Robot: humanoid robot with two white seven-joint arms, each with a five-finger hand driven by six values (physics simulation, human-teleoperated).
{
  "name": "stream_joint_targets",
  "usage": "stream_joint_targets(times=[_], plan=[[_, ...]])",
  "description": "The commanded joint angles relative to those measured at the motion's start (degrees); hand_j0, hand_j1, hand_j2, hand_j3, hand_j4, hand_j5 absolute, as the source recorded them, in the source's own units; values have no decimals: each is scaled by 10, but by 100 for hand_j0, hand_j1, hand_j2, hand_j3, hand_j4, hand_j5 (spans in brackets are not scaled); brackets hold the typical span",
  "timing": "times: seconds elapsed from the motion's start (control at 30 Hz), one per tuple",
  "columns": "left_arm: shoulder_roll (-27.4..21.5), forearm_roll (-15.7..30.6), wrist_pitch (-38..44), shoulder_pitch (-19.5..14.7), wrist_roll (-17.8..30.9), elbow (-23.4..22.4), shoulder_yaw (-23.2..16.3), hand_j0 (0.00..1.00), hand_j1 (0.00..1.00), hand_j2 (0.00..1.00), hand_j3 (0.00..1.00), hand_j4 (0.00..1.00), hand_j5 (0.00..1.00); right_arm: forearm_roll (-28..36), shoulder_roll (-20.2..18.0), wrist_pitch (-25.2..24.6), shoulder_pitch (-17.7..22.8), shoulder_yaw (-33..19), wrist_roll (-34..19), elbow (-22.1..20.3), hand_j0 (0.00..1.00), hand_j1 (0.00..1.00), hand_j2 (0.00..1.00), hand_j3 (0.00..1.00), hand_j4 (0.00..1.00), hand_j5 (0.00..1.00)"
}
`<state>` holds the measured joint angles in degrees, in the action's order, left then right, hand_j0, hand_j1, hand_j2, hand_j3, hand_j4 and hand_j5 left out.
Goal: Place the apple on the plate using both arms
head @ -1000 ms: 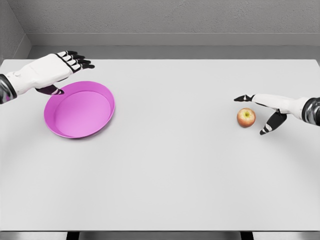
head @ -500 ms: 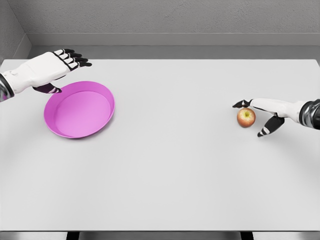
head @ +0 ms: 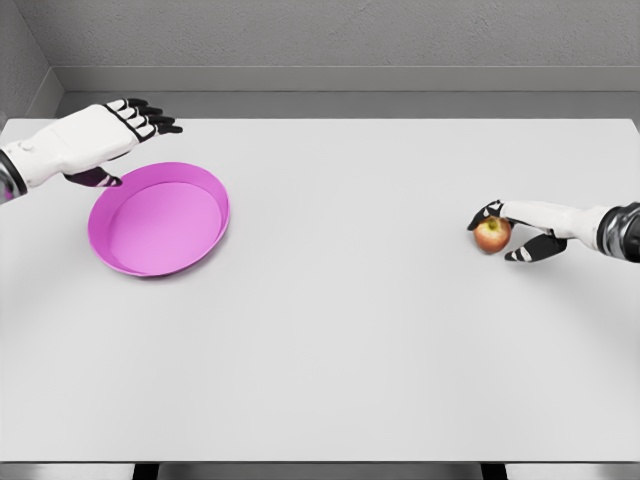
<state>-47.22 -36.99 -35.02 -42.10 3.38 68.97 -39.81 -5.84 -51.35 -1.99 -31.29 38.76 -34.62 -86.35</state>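
A red-yellow apple [head: 491, 236] rests on the white table, far right. My right hand [head: 499, 233] comes in from the right edge and curls around it: black fingertips [head: 483, 212] press its far side and the thumb lies against its near right side. The pink plate [head: 160, 225] sits at the left. My left hand [head: 138, 150] hovers over the plate's far left rim, fingers spread and holding nothing, thumb hanging just above the rim.
The white table [head: 330, 330] spans the whole view, with a wide stretch of bare top between plate and apple. A grey wall runs along the table's far edge.
My right hand's fingers came down onto the apple's far side and the thumb drew in toward it, closing the hand. The left hand barely shifted. The apple stayed put.
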Motion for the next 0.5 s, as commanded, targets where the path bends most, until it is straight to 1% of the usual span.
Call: stream_joint_targets(times=[0.0,0.07,0.1,0.13,0.47], plan=[[-1,3,0,0,0,0,1,100,100,100,100,100,100,-10,-1,1,0,2,-4,1,52,52,52,52,52,52],[-1,3,0,0,0,0,1,100,100,100,100,100,100,-11,-1,1,1,2,-4,1,45,45,45,45,45,45],[-1,3,0,0,0,0,1,100,100,100,100,100,100,-11,-1,2,1,2,-4,0,45,45,45,45,45,45],[-1,3,0,0,0,0,1,100,100,100,100,100,100,-11,-1,2,1,2,-4,0,42,42,42,42,42,42],[-1,3,0,1,0,1,1,100,100,100,100,100,100,-11,-1,5,-2,1,-4,-5,43,43,43,43,43,43]])
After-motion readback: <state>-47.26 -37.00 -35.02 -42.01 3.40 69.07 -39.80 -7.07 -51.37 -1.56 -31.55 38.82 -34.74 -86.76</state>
